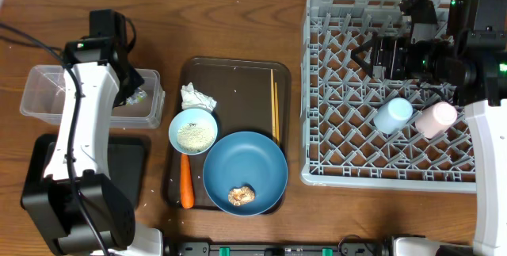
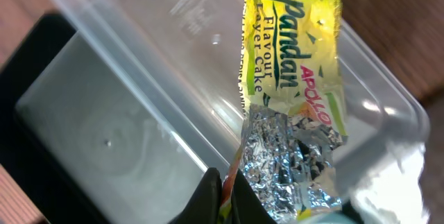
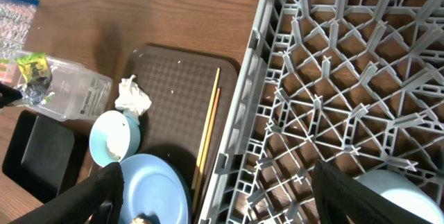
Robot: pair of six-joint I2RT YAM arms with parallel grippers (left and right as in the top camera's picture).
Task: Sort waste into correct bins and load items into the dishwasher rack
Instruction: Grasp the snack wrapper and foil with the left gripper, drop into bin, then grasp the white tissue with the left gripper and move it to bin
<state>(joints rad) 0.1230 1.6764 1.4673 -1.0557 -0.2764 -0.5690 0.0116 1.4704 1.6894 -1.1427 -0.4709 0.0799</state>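
Left claw (image 2: 225, 196) is pinched shut on the foil end of the packet (image 2: 295, 78), bottom centre of the wrist view. The packet's long axis runs up-frame, over the open clear tub (image 2: 139, 85), so release looks like a straight drop. Right claw (image 3: 218, 179) gapes wide, empty, above the rack (image 3: 333, 78).

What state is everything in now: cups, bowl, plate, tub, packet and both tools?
Clear plastic rectangular tub: uncovered.
Green-yellow Pandan packet: torn open, foil showing, hanging over the tub.
Light blue cup: upside down in the grey plastic rack.
Pale pink cup: upside down beside it.
Small white-blue bowl: upright, holding white rice.
Large blue round plate: flat, brown food lump on it.
Left tool: shut on the packet.
Right tool: open, empty.
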